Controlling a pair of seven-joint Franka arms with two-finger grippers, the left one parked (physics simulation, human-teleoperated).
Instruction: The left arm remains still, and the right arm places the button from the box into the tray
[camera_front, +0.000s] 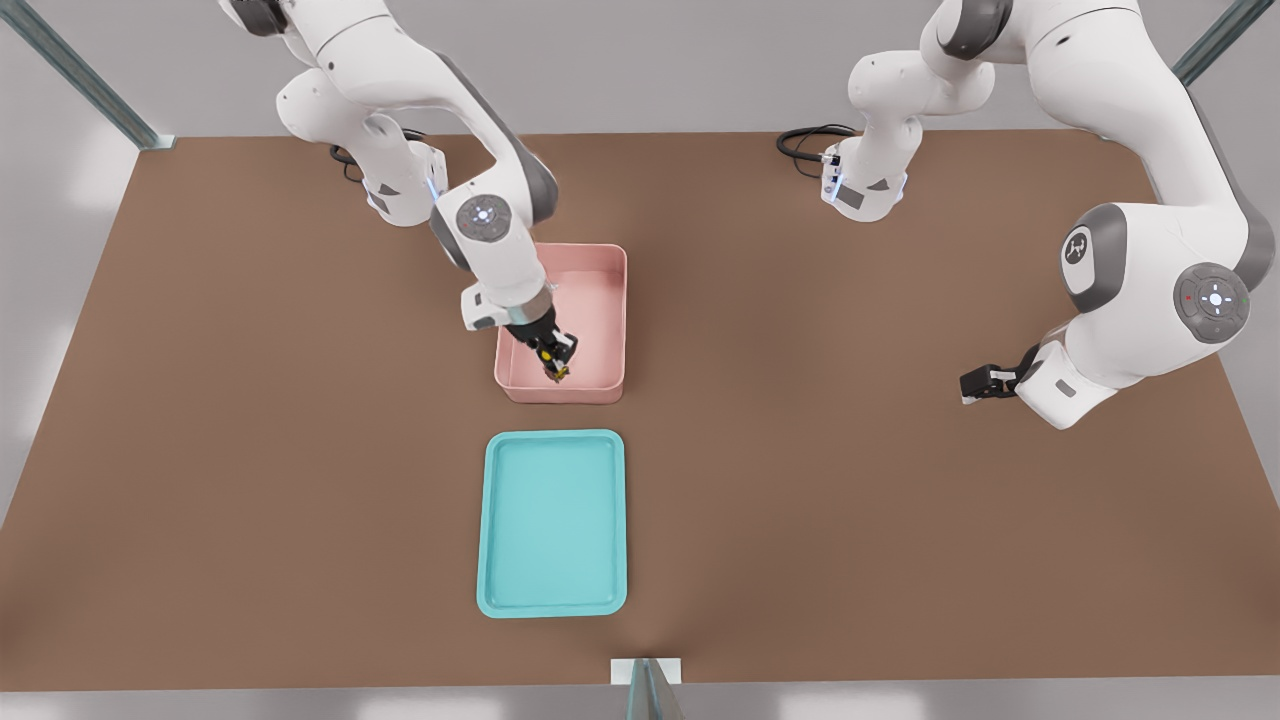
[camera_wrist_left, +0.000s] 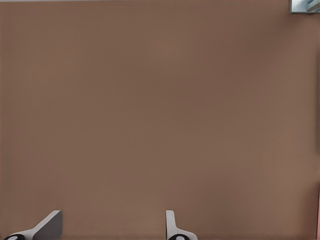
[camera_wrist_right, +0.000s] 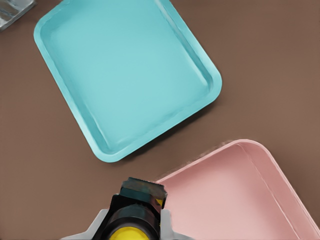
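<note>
The gripper (camera_front: 556, 358) hangs inside the pink box (camera_front: 603, 300) near its tray-side wall, fingers closed on the yellow-capped button (camera_front: 556, 372), apparently raised off the floor. Risks: the small button could slip from the pinch, or catch that wall if carried across too low. Counted: 1 box, 1 button, 1 teal tray (camera_front: 552, 523), which holds nothing, just beyond the box.
</note>
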